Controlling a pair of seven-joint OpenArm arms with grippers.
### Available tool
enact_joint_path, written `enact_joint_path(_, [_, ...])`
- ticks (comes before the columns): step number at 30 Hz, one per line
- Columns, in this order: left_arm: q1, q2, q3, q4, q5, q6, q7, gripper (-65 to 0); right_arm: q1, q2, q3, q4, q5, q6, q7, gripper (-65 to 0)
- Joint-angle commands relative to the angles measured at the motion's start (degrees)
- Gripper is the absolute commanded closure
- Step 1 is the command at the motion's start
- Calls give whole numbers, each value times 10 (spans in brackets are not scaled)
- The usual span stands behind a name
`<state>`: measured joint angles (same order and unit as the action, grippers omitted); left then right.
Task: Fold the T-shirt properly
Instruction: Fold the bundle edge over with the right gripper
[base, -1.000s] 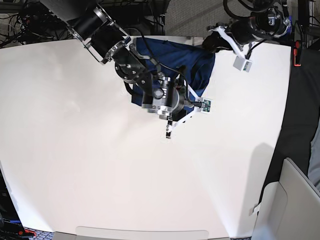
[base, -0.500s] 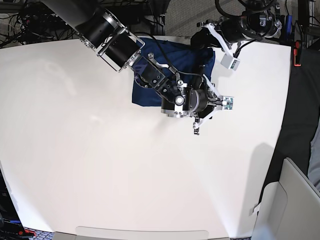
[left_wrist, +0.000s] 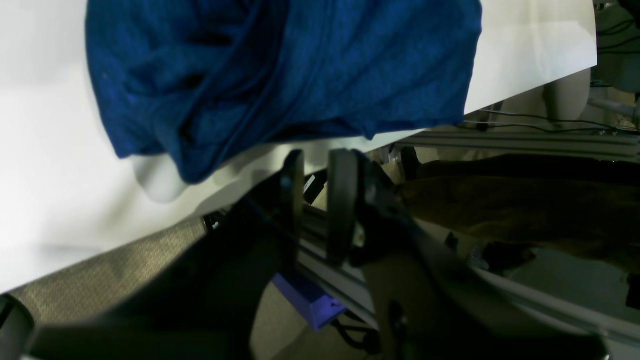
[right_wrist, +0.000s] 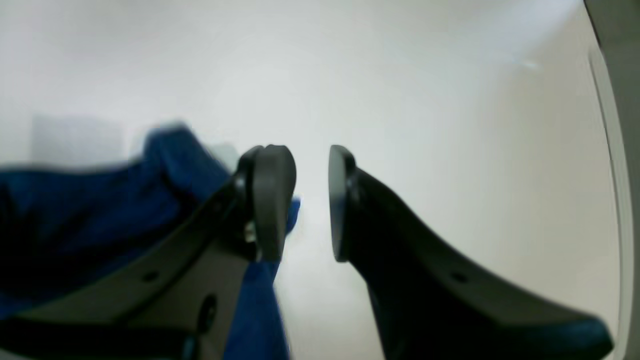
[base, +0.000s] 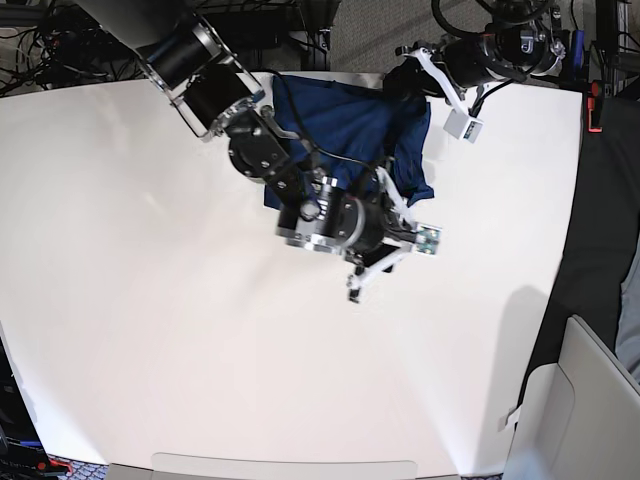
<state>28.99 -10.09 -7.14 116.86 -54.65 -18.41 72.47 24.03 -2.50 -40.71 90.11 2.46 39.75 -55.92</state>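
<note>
1. So, the T-shirt (base: 345, 125) sits bunched at the desk's far edge, right of centre. It was a flatter block half a sec ago. Now a flap hangs toward the near side and creases are back.
2. The right arm (base: 235, 110) swung right, then came back. Its right gripper (base: 352, 290) is now off the cloth, over bare desk nearer the middle. In the wrist view the jaws are apart w/ nothing between them; blue fabric only lies behind one finger (right_wrist: 267, 200).
3. The left gripper (left_wrist: 317, 200) hangs at the far edge by the shirt's corner. Its jaws are only slightly parted, w/ no cloth in the gap.
4. Meaning, prob.: neither pincer has fabric, so no fold is set yet. The shirt needs re-spreading before a clean fold.
5. The desk (base: 150, 300) is plain white and matte.
6. Room: cables (base: 30, 40) lie beyond the far left corner, a metal frame rail (left_wrist: 525, 142) runs under the far edge, and dark cloth (base: 605, 200) hangs along the right side.
</note>
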Motion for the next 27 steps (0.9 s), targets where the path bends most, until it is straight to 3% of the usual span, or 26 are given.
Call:
enact_joint_path(1, [-6,-2,-2,7,-13,0,-3,-67,7,-1,0,23,22,3,-4,-130])
enact_joint_path(4, [-10,-2,-3,-2,-13,1,-5,-67,1,16,0,28,46,3,-36,-130])
enact_joint_path(14, [-77,-16,-2,-96,-12,2,-6,-67,11,27,1,-128,45,3,-18,-129])
enact_joint_path(20, [-113,-30,3,-161,2,2,-17,-67,12,70,5,-125,46,3,-14,-129])
enact_joint_path(27, [-158,-31,19,-207,80,2,-31,-67,-17,125,90,-56,49,3,-15,-129])
